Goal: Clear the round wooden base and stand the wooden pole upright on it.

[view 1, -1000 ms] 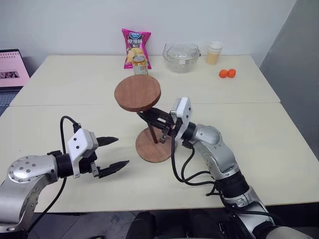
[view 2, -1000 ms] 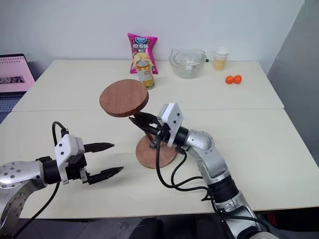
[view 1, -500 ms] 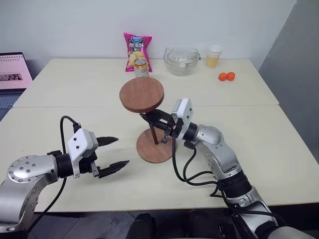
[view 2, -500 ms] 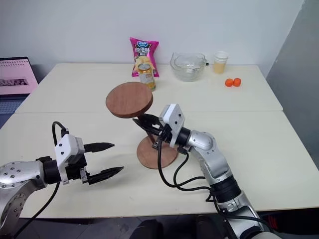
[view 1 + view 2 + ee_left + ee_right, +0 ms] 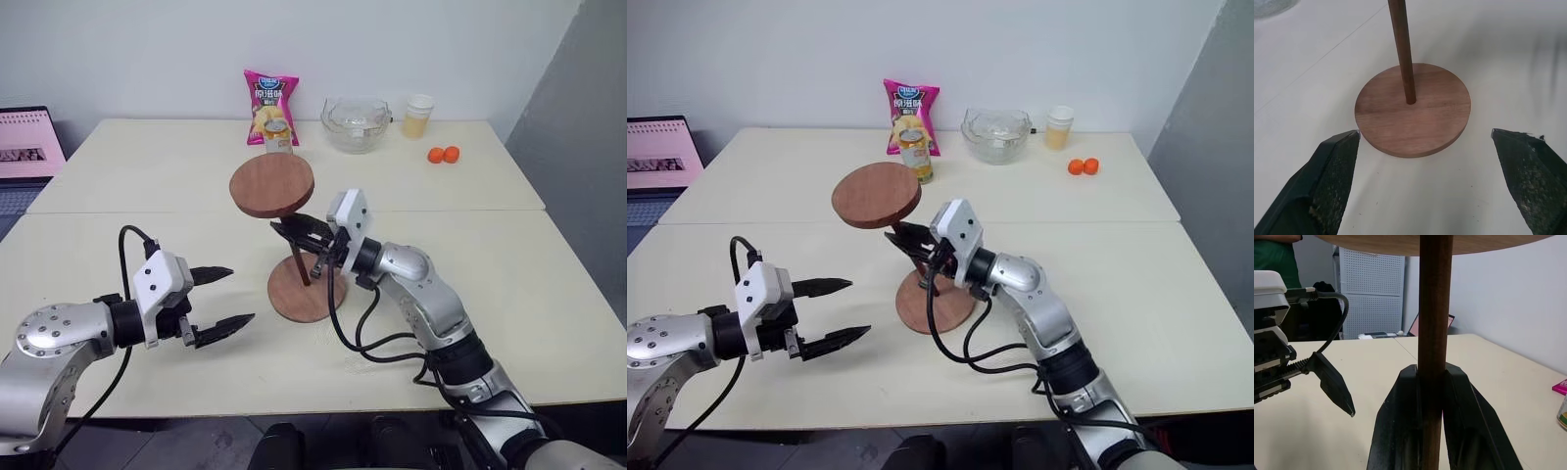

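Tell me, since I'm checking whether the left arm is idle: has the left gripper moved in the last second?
No. The left gripper hangs open at the same spot, just left of the round wooden base on the table.

Long cream-coloured table (image 5: 549,294), a seam (image 5: 147,210) running across its middle. Along the far edge: pink crinkled snack bag (image 5: 270,96) standing upright, a small yellow-labelled can (image 5: 277,136) just in front of it. To their right, a clear glass bowl (image 5: 356,122), then a pale plastic cup holding orange liquid (image 5: 417,116). Two small round orange fruits (image 5: 443,155) lie touching each other, near the cup. Off the table's far left corner, an open laptop with a pink screen (image 5: 27,155).
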Motion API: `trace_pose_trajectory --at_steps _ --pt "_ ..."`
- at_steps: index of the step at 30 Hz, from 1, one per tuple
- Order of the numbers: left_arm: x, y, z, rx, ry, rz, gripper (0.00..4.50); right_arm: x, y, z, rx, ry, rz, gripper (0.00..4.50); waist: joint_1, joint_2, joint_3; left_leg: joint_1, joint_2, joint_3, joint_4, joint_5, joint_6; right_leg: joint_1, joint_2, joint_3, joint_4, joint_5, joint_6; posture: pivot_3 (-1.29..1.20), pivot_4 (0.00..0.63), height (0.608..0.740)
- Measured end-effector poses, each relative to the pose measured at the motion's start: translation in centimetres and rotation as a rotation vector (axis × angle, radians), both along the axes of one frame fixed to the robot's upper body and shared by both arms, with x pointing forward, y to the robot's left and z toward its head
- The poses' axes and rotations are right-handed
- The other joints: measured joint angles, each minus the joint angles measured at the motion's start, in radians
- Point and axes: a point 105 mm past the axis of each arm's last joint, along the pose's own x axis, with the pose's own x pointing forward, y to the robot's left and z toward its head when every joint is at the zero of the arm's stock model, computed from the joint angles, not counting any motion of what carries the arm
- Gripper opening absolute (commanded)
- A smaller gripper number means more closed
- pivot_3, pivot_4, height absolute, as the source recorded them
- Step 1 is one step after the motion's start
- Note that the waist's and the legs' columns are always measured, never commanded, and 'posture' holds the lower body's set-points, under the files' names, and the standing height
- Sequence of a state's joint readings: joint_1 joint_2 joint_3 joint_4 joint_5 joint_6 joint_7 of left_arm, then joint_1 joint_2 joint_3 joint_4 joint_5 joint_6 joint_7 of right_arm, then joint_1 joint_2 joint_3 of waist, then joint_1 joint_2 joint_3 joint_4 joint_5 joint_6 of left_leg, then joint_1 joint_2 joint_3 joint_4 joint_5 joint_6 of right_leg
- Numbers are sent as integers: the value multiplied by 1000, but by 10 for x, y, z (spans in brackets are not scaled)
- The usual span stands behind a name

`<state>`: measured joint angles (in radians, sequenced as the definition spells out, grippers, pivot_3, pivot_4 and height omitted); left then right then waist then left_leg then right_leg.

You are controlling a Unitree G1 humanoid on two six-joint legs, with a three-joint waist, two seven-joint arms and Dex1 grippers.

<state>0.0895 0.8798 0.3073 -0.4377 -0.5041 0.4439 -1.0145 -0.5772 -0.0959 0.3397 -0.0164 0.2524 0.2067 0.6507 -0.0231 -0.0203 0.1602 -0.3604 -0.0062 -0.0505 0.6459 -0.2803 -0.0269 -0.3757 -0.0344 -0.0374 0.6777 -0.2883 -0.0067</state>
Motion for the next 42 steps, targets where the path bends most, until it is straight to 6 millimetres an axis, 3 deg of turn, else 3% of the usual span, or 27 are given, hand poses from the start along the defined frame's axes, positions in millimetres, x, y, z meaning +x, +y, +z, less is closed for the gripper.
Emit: trace_pose_trajectory --at_steps 22,23,24,27,28,33,38,42 --pt "0 -1 -1 0 2 -4 4500 0 -10 -4 -3 35 1 216 2 2 -4 0 0 0 -2 0 0 0 0 0 -3 -1 1 0 150 740" --pt "0 -1 0 0 2 -4 4500 0 -10 -3 -3 35 2 923 2 3 -4 0 0 0 -2 0 0 0 0 0 -4 -1 1 0 150 740" --pt "0 -1 0 0 1 -4 4500 0 -10 -6 -19 45 1 1074 2 2 -4 -1 0 0 -3 0 0 0 0 0 -4 -1 1 0 150 740" --pt "0 -1 0 1 0 -4 4500 1 -17 -55 -133 212 -25 1811 4 -3 3 -6 0 0 -2 0 0 -5 0 0 -4 0 -1 0 150 740" --pt "0 -1 0 1 0 -4 4500 0 -18 -64 -152 249 -25 2098 3 -2 9 -10 0 1 -1 0 0 -9 0 1 -4 0 -1 0 150 740" --pt "1 -2 1 2 -4 -9 4500 -3 -13 -46 -136 199 5 3105 -5 -1 10 -15 1 0 -2 0 0 -16 1 -1 0 -1 -2 0 150 740" --pt "2 -3 1 2 -7 -9 4500 -7 -13 -44 -137 202 28 4300 -4 -2 15 -16 1 0 -1 0 0 -15 0 -1 0 -1 -2 0 150 740" --pt "6 -3 5 -4 -43 7 4500 -6 -22 -38 -154 178 26 4452 -4 -3 16 -16 1 0 -1 0 0 -15 0 -1 0 -1 -2 0 150 740"
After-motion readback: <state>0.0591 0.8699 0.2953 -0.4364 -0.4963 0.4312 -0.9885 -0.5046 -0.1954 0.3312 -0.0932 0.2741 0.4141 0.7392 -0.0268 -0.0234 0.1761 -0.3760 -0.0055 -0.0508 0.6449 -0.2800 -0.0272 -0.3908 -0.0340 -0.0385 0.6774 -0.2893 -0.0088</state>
